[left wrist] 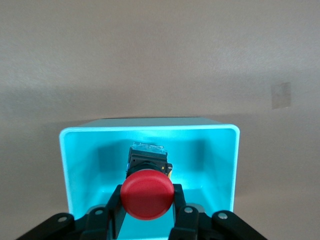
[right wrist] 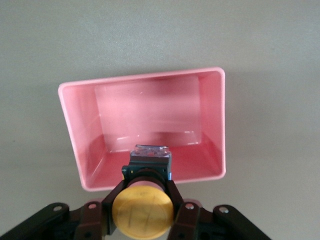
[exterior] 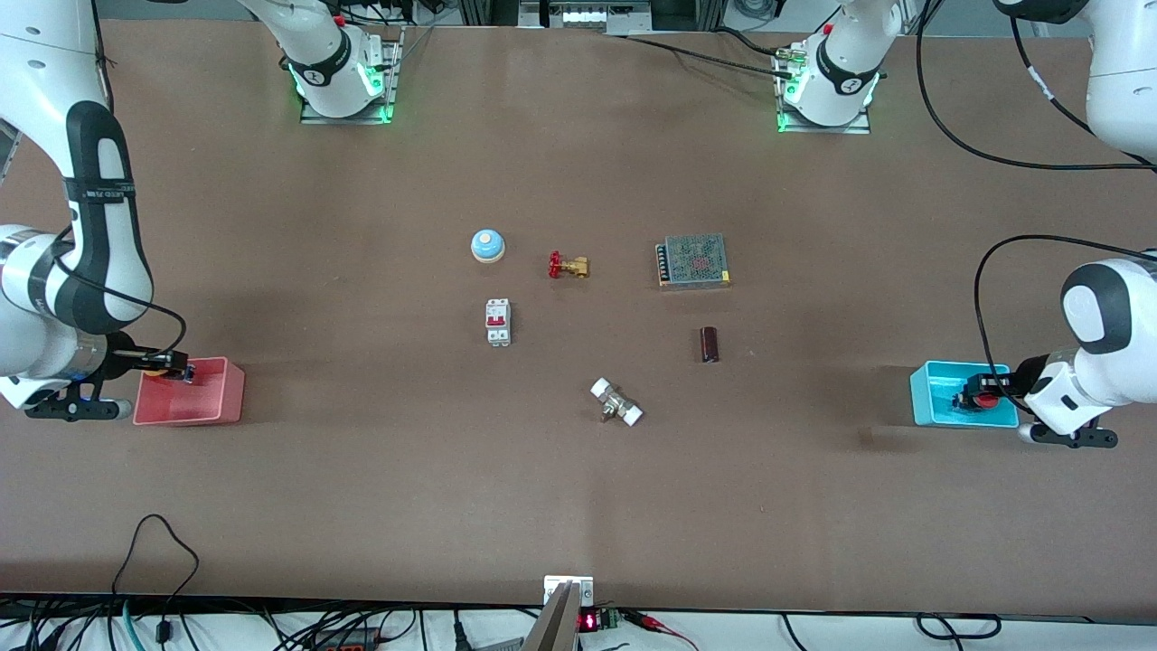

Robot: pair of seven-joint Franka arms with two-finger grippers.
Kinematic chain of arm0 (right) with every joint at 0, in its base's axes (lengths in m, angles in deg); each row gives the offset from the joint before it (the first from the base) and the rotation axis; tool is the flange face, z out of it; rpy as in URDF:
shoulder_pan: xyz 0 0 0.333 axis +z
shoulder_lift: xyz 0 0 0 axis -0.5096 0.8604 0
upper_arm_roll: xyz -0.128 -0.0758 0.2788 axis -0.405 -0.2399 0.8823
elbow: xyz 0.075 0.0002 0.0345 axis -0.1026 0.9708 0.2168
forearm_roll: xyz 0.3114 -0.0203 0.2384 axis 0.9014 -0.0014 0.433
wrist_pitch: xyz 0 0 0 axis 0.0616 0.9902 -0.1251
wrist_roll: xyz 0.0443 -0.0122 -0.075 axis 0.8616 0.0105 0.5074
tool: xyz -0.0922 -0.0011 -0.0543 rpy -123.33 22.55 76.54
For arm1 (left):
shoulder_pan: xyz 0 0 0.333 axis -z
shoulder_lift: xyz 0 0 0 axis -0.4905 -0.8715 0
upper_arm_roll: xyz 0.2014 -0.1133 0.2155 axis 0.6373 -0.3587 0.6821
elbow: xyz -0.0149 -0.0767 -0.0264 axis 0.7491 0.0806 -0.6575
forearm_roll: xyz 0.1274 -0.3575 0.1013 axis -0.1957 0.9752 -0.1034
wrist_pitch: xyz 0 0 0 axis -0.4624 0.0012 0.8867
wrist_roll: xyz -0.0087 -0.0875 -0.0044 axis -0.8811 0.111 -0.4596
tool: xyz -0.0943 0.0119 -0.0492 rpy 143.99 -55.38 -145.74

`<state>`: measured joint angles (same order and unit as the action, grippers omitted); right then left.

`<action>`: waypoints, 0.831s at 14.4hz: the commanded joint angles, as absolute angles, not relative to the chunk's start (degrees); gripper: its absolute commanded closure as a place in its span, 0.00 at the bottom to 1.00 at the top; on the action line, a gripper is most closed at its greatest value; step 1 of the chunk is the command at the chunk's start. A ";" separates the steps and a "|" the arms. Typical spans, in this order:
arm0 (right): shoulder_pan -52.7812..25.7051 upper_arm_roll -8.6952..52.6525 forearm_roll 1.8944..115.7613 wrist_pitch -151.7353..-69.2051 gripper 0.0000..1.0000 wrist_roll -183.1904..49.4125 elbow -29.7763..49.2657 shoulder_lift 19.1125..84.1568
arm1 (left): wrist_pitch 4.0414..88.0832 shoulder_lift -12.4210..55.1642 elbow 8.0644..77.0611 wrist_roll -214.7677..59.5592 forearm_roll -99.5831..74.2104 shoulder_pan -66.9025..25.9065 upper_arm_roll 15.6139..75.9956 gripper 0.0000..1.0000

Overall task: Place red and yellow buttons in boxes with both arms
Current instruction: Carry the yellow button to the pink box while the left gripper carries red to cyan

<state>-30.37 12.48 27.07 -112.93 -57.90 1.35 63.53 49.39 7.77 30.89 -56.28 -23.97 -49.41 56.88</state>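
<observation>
My left gripper [exterior: 981, 398] is shut on the red button [exterior: 988, 399] and holds it over the cyan box [exterior: 931, 398] at the left arm's end of the table. In the left wrist view the red cap [left wrist: 147, 194] sits between my fingers [left wrist: 109, 215] inside the cyan box [left wrist: 75, 165]. My right gripper [exterior: 172, 368] is shut on the yellow button [exterior: 155, 371] over the rim of the pink-red box [exterior: 203, 398] at the right arm's end. In the right wrist view the yellow cap [right wrist: 142, 210] is over the pink box's rim [right wrist: 145, 76].
In the table's middle lie a blue-and-white dome [exterior: 487, 244], a brass valve with a red handle [exterior: 569, 266], a white breaker [exterior: 498, 322], a metal mesh power supply [exterior: 693, 261], a dark cylinder [exterior: 710, 344] and a white-ended fitting [exterior: 616, 402].
</observation>
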 commanded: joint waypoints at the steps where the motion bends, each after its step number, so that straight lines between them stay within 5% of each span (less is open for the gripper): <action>1: -30.99 13.01 27.34 -113.68 0.68 -57.07 -0.93 65.51 | 49.05 6.83 29.42 -55.51 -25.19 -49.59 56.40 0.73; 5: -31.69 13.10 27.87 -113.94 0.68 -57.07 -2.97 68.42 | 49.05 6.74 29.25 -55.51 -25.19 -49.50 56.40 0.46; 12: -31.60 13.45 27.87 -114.82 0.67 -57.15 -3.06 70.97 | 48.52 9.10 27.05 -56.56 -25.19 -48.71 55.52 0.19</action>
